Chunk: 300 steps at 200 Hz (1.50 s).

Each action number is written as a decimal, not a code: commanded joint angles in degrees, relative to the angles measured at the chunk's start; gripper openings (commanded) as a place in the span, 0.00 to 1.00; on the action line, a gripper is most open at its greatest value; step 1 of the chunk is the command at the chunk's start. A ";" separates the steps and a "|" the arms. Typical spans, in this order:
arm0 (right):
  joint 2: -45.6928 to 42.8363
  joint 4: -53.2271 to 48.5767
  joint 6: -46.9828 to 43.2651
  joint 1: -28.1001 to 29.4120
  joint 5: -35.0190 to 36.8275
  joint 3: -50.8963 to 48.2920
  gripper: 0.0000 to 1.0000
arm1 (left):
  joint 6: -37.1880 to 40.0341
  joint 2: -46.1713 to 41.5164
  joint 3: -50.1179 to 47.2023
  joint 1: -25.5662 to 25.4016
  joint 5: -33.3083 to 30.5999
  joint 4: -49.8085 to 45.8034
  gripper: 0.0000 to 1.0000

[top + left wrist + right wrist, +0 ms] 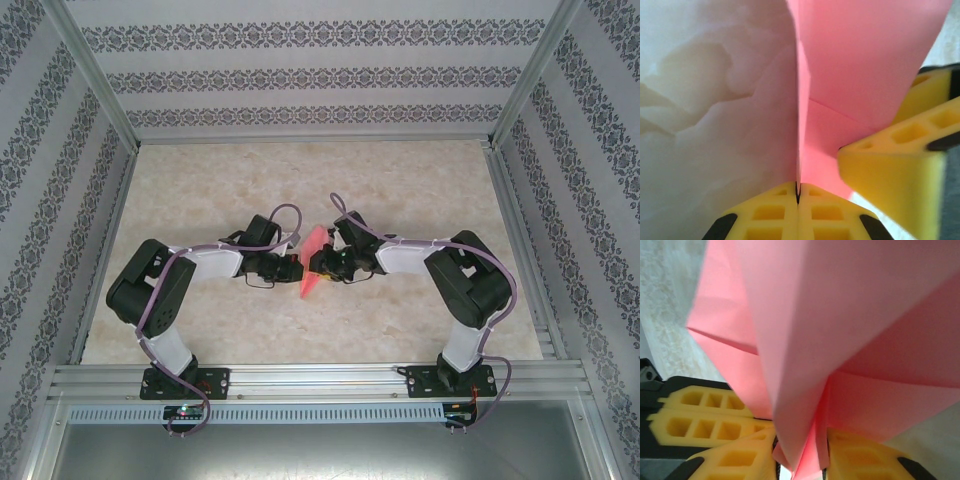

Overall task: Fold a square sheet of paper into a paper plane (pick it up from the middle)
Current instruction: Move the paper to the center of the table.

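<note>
Clearly the left pincer [798, 194] pinches the paper [865, 65], which the right pincer [800, 457] is still closing on.

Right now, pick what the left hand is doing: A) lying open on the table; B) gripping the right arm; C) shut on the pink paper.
C: the left hand is closed tight, with the paper pinched in it by one edge.

Beige marble-patterned table [200, 190], pale veined top
</note>
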 commanded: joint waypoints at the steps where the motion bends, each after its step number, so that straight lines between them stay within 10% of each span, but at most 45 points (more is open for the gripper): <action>1: 0.26 -4.08 -1.37 0.53 2.36 1.49 0.27 | -3.06 -2.17 -1.03 1.33 3.36 4.16 0.06; 300: -0.50 -9.62 -4.11 3.68 8.89 4.91 0.00 | -22.20 -0.02 -4.55 3.18 9.31 17.96 0.10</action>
